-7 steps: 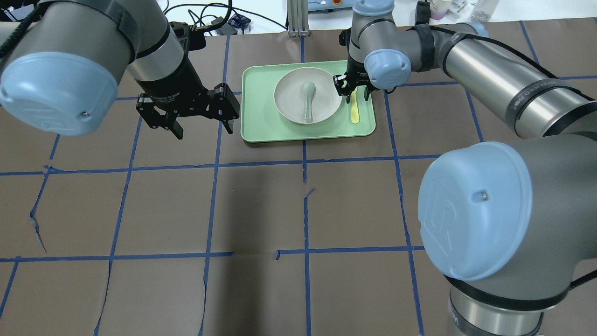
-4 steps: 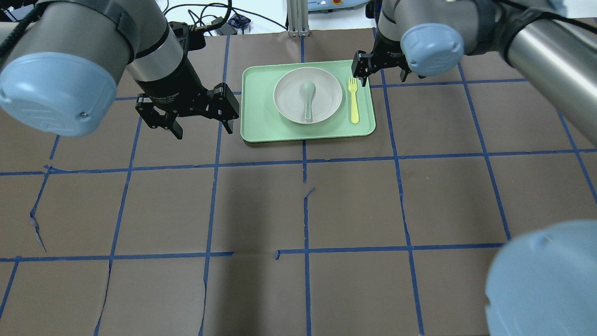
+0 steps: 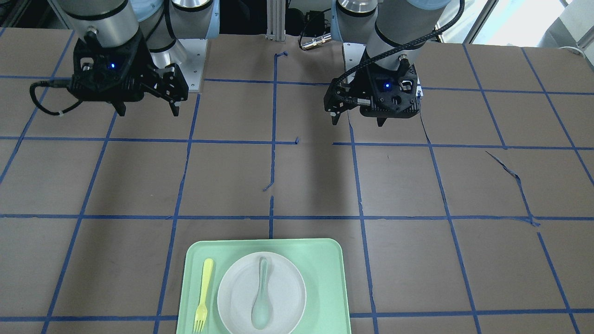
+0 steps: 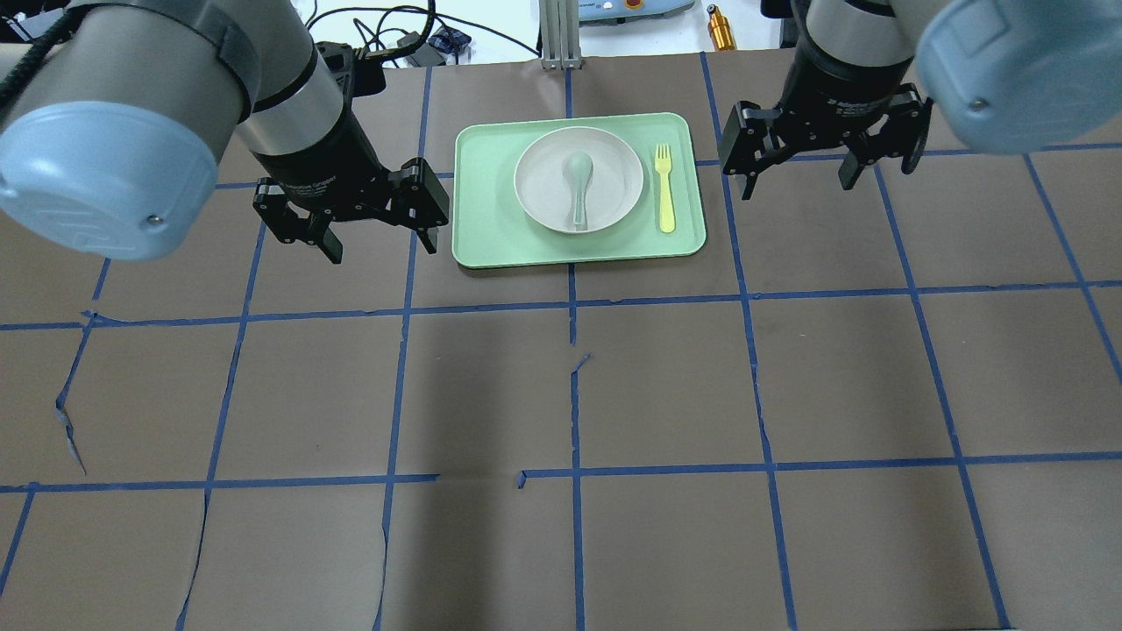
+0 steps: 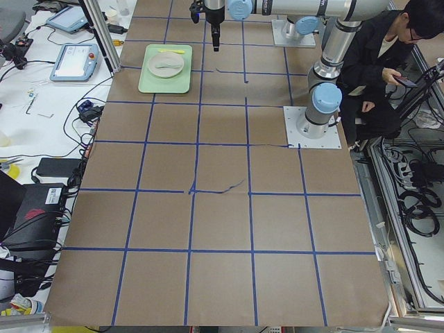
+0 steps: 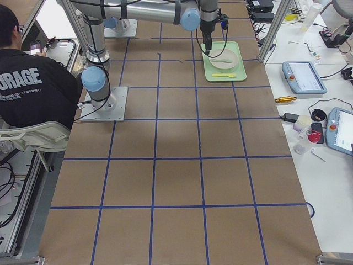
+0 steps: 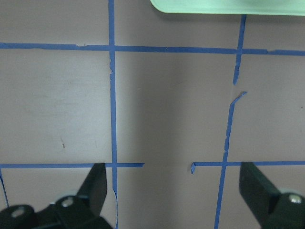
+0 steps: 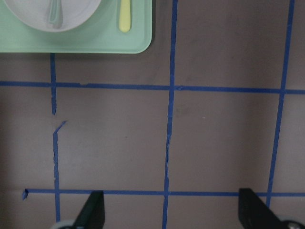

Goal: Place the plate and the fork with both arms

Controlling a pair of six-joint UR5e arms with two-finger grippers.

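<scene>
The off-white plate (image 4: 614,188) lies in the mint-green tray (image 4: 491,232) with a grey-green spoon (image 4: 578,188) in it. The pale yellow fork (image 4: 664,188) lies flat in the tray to the plate's right, tines pointing away. My left gripper (image 4: 383,250) hangs open and empty just left of the tray. My right gripper (image 4: 798,188) hangs open and empty right of the tray, clear of the fork. In the front view the plate (image 3: 283,287), the fork (image 3: 202,297), the left gripper (image 3: 357,123) and the right gripper (image 3: 148,112) all show. The right wrist view shows the fork's handle (image 8: 125,16).
The table is brown paper with a blue tape grid and a few tears (image 4: 68,429). An aluminium post (image 4: 561,35), cables and a brass-coloured object (image 4: 719,28) stand past the far edge. A seated person (image 5: 378,62) is beside the robot base.
My right gripper has left the fork's tine end, risen and moved right, off the tray. The fork now lies free in the tray. The left arm has not moved.
</scene>
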